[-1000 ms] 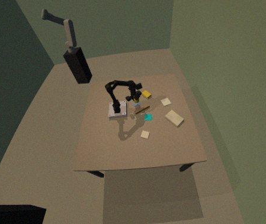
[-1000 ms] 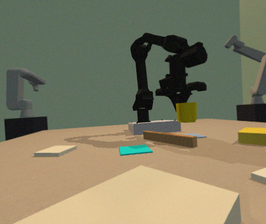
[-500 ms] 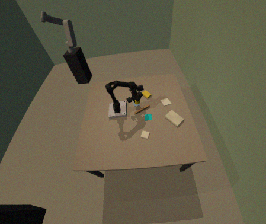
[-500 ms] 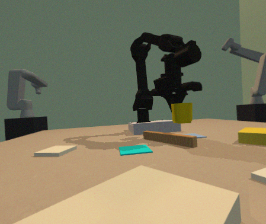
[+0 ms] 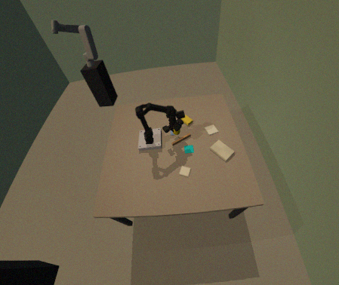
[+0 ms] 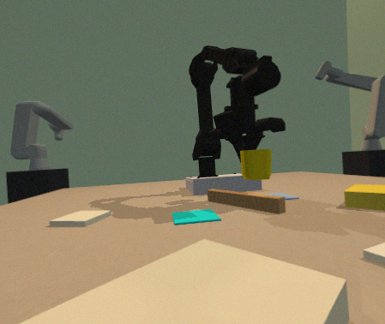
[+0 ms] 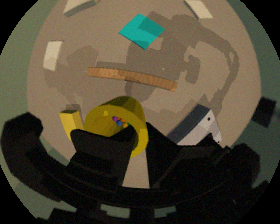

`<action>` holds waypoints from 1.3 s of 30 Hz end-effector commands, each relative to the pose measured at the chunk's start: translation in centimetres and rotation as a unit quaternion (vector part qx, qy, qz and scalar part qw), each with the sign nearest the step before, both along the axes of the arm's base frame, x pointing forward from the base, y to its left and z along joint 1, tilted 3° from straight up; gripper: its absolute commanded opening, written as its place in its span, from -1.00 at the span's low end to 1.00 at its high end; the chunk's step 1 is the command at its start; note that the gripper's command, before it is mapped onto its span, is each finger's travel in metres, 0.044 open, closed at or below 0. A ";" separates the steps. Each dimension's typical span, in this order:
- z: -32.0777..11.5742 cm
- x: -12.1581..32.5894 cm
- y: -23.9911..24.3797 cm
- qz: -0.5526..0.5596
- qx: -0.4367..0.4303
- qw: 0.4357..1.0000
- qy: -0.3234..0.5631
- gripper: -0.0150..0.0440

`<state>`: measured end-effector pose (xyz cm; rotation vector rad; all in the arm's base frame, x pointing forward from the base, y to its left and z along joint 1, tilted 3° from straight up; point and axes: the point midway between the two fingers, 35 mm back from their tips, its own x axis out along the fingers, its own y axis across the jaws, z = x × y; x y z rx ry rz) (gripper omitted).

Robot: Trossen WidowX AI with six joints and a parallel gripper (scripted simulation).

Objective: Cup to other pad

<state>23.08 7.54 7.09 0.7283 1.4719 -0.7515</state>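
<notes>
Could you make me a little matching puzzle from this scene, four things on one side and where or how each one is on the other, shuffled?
Things:
1. Yellow cup
2. Marbles
3. Brown bar
4. Teal pad

Places or states:
A. Inside the cup
B. Lying between the blue pad and the teal one
C. Held up off the table in the jaws
D. Flat on the table, with nothing on it

Pairs: 1-C, 2-A, 3-B, 4-D

The black, jointed, six-joint robot arm (image 5: 160, 108) (image 6: 206, 99) arches up and over from its base, its wrist bent downward and its black two-fingered gripper (image 5: 174, 130) (image 6: 249, 151) (image 7: 141, 124) pointing down beside that base, fingers closed firmly around something.
</notes>
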 end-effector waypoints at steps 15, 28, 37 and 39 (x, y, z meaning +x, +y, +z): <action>0.1 2.1 -2.9 0.001 -0.002 1.000 -0.006 -0.49; 0.1 3.6 -5.2 0.001 -0.003 1.000 -0.007 -0.49; 0.1 4.7 -7.0 0.001 -0.004 1.000 -0.007 -0.49; 0.1 5.0 -7.4 0.001 -0.004 1.000 -0.007 -0.49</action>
